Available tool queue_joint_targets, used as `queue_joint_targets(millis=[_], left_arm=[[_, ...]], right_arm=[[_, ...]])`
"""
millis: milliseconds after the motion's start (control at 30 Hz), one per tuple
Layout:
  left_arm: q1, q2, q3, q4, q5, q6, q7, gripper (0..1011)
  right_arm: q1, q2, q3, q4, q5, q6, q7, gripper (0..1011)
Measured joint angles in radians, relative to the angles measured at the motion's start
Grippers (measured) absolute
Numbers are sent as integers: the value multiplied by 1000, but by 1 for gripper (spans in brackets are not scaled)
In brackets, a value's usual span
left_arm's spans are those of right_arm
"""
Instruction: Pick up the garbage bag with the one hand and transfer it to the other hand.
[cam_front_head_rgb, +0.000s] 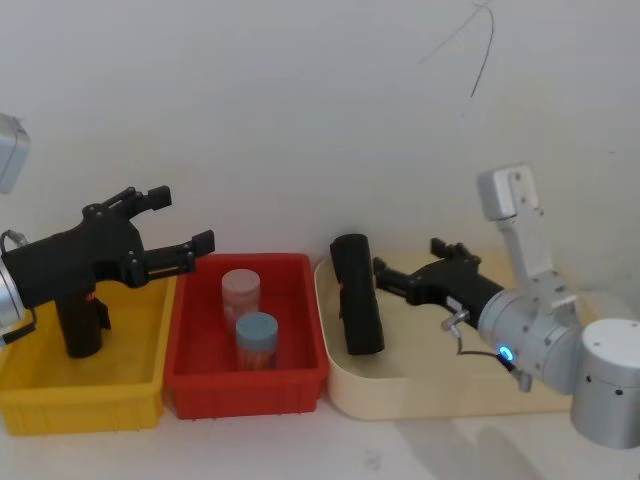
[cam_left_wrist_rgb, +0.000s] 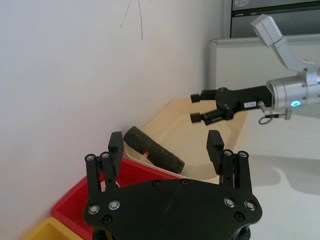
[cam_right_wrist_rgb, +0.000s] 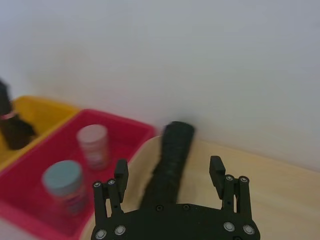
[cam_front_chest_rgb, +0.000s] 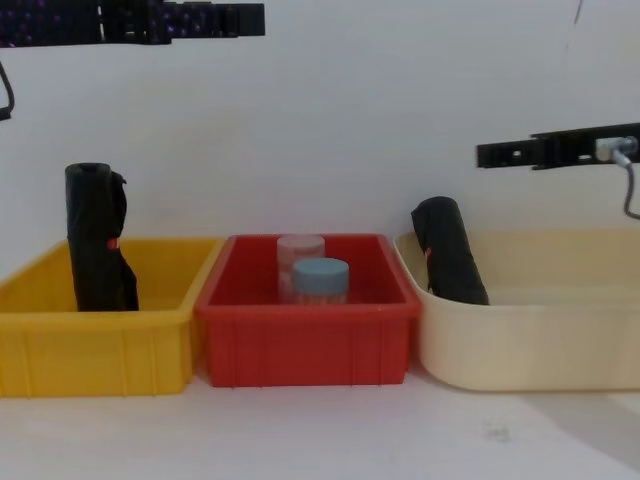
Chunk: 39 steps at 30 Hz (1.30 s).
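Garbage bag (cam_front_head_rgb: 357, 295) lies in rightmost tray (cam_front_head_rgb: 430, 398) (left side).

Item 1: left gripper (cam_front_head_rgb: 182, 220). Black, with long slim fingers spread wide apart. It is raised on the robot's left and points forward and toward the right. In the chest view it sits level and higher than its counterpart. The silver left arm (cam_front_head_rgb: 6, 290) enters at the head view's left edge.

Item 2: right gripper (cam_front_head_rgb: 410, 260). Black, with slim fingers parted and a white label (cam_left_wrist_rgb: 250, 104) on its body. It is held level, points leftward and is well apart from the left gripper. The right arm (cam_front_head_rgb: 545, 340) is silver with round joints and is bent, and a blue ring light (cam_front_head_rgb: 505, 353) glows at the wrist.
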Motion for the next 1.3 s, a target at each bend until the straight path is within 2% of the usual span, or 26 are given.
queue_joint_targets(millis=[233, 533, 867, 1300], left_arm=[[0, 0, -1, 0, 0, 0, 1, 1002], [1, 1, -1, 0, 0, 0, 1, 1002], [1, 1, -1, 0, 0, 0, 1, 1002], [1, 1, -1, 0, 0, 0, 1, 1001]], right_arm=[[-10, -13, -41, -56, 5, 48, 38, 1001], [15, -86, -118, -82, -1, 110, 56, 1000], [60, -161, -174, -37, -22, 142, 56, 1000], [107, -211, -223, 41, -51, 161, 73, 1000]])
